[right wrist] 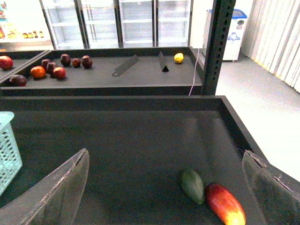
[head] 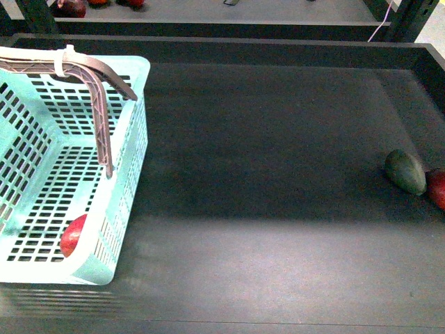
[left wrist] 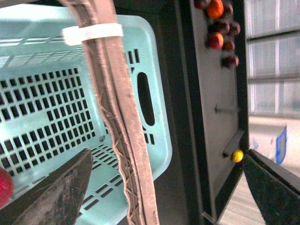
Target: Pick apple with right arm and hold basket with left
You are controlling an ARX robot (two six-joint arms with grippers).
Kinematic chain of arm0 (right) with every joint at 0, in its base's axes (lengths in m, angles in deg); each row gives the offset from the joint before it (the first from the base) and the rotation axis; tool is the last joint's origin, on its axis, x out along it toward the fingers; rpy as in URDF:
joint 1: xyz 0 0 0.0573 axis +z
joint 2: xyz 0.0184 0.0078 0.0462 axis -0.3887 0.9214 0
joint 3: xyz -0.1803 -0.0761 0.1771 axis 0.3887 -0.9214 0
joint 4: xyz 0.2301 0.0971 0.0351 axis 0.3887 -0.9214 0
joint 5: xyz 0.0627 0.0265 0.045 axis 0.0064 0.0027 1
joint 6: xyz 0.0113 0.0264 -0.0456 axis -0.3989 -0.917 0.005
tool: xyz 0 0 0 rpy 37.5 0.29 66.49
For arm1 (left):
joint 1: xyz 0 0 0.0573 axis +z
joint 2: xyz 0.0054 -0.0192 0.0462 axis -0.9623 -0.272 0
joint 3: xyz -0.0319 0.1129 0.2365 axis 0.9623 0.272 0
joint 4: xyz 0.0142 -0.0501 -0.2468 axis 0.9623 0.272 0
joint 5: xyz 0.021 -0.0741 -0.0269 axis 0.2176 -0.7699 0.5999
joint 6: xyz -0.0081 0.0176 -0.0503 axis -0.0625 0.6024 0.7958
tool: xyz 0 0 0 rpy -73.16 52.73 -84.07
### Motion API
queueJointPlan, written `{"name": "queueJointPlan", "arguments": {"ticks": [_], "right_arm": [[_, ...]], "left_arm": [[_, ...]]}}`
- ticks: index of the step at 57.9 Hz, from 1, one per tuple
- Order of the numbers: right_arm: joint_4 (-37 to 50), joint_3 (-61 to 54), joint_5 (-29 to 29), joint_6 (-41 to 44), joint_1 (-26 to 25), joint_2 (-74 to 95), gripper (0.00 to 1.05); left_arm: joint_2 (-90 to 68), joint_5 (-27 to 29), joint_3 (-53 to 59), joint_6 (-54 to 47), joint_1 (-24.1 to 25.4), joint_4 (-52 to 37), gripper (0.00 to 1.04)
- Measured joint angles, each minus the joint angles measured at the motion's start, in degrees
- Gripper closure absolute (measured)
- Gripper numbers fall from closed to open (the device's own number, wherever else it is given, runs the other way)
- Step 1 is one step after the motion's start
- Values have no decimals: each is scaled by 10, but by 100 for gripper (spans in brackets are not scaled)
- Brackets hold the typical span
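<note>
**A shop's produce section**

We are in a grocery shop. We see glass-door fridges [right wrist: 117,21] along the back wall, dark display trays [right wrist: 140,77] on steel uprights [right wrist: 216,44] carrying loose fruit [right wrist: 49,68], and a turquoise shopping basket [head: 125,174] resting on the near counter [head: 278,174]. Stocked shelves [right wrist: 18,33] show at the far side.

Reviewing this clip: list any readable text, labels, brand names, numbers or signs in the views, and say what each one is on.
No text can be read in any view.
Basket: no lettering; the white tie on its handles is blank.
Blue-and-white container behind the shelf post: any marking is too blurred.
Items on the far cooler shelf: labels too small.
</note>
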Motion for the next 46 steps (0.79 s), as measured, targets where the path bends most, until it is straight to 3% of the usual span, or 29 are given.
{"name": "queueJointPlan", "arguments": {"ticks": [3,7,11,15,19,28,46], "right_arm": [[0,0,0,0,0,0,9],[0,0,0,0,0,0,9],[0,0,0,0,0,-1,9],[0,0,0,0,0,0,9],[0,0,0,0,0,0,9],[0,0,0,0,0,0,9],[0,0,0,0,0,0,9]], "left_arm": [[-7,-63,58,-116,4,-166,19],[-2,-82,141,-328,1,-349,34],[23,-81,188,-503,-3,-435,46],[63,-76,221,-622,-5,-459,60],[88,-50,249,-671,-20,-459,73],[151,-47,310,-715,-36,-451,102],[256,-47,400,-725,-36,-430,102]]}}
